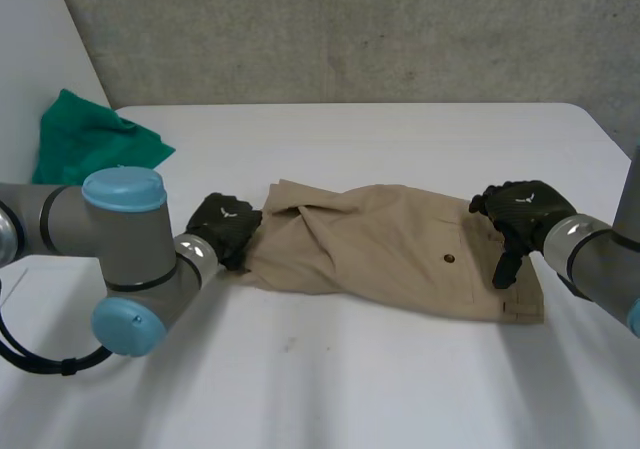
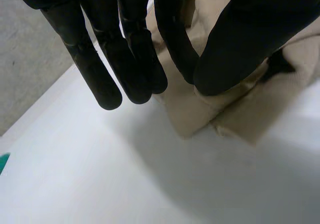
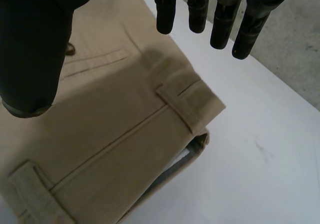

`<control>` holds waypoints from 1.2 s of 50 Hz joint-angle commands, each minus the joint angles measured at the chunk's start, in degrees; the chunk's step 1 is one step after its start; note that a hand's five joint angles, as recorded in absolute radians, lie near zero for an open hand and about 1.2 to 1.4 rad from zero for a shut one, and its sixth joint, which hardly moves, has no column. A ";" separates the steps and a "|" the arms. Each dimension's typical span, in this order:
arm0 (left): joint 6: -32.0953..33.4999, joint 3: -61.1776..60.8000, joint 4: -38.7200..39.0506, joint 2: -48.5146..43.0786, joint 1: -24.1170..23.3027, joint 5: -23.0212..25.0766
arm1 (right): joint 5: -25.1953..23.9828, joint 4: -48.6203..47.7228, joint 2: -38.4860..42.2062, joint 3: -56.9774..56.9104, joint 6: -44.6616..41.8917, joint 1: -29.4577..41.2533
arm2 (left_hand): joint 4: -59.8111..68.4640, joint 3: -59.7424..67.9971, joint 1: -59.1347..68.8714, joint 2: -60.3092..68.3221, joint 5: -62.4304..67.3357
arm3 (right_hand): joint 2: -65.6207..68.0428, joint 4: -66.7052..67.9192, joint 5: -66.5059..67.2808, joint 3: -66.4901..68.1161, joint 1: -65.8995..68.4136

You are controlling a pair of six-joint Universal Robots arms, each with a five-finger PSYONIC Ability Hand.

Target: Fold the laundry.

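Right hand [image 1: 520, 209] is hovering over the waistband end of the khaki shorts [image 1: 380, 254], released and holding nothing. In its own wrist view the fingers [image 3: 197, 9] are reaching out straight, with the thumb standing well apart from them, above the waistband [image 3: 150, 154] and a belt loop [image 3: 187, 99].

Left hand [image 1: 225, 227] is sitting at the opposite, leg end of the shorts. Its fingers [image 2: 130, 49] are pointing more sideways than down. Most are reaching past the shorts' edge over bare table [image 1: 350, 389], while the thumb and its nearest finger are closed on the cloth [image 2: 200, 114] with their tips close together. I am reading this hand as holding the fabric.

The shorts are lying rumpled but mostly flat, and their long axis is running from one hand to the other. The back pocket and its button [image 1: 448, 260] are facing up nearer the waistband, and loose folds are bunching toward the leg end.

Each hand is already standing at its own end, so neither is needing to travel along the shorts. A lengthwise fold is looking like the likely next step, and only the right hand is still needing to come down and close on the cloth beneath it.

Green cloth [image 1: 95, 144] is lying crumpled well beyond the leg end of the shorts, apart from them.
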 commanded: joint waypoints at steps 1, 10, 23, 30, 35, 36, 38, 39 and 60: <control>0.40 -4.61 -3.87 3.93 -0.31 -3.33 | -0.18 -2.16 -0.30 3.34 -0.10 -1.89 | 11.52 12.00 14.38 11.74 13.99 | -2.55 -3.42 -4.01 -2.30 -1.68; 1.54 -8.92 -4.13 8.32 -0.40 -3.42 | -0.36 -4.19 -0.47 3.34 -0.89 -2.68 | 11.52 12.00 14.38 11.74 13.99 | -2.55 -3.42 -4.01 -2.30 -1.68; 2.60 -14.28 -4.84 14.65 -1.89 -4.12 | -0.98 -4.01 -0.74 4.92 -1.06 -4.09 | 11.52 12.00 14.38 11.74 13.99 | -2.55 -3.42 -4.01 -2.30 -1.68; 2.07 -12.70 -2.03 17.02 -2.34 -3.33 | -2.12 -4.10 -4.42 7.03 -0.98 -4.44 | -48.00 -47.53 -45.15 -47.79 -45.54 | -2.55 -3.42 -4.01 -2.30 -1.68; 2.07 -11.82 -0.62 16.06 -2.25 -2.37 | -3.17 -4.10 -5.22 8.00 -0.89 -4.36 | -47.67 -47.19 -44.81 -47.45 -45.20 | -2.55 -3.42 -4.01 -2.30 -1.68; 2.07 -11.73 -0.62 15.80 -2.25 -2.10 | -3.26 -4.10 -5.22 8.17 -0.89 -4.27 | -47.67 -47.19 -44.81 -47.45 -45.20 | -2.55 -3.42 -4.01 -2.30 -1.68; 2.16 -11.38 -0.70 13.88 -2.25 -1.23 | -3.26 -4.10 -5.22 8.44 -0.89 -4.27 | -47.33 -46.86 -44.48 -47.12 -44.87 | -2.55 -3.42 -4.01 -2.30 -1.68; 2.25 -11.21 -0.71 12.90 -2.16 -0.96 | -3.26 -4.19 -5.22 8.53 -0.89 -4.18 | -46.83 -46.35 -43.97 -46.62 -44.37 | -2.55 -3.42 -4.01 -2.30 -1.68; 2.51 -11.81 -1.76 11.29 -0.75 -1.66 | -7.39 -4.54 -9.34 16.52 -1.15 -7.60 | 11.52 12.00 14.38 11.74 13.99 | 8.44 7.58 6.98 8.70 9.32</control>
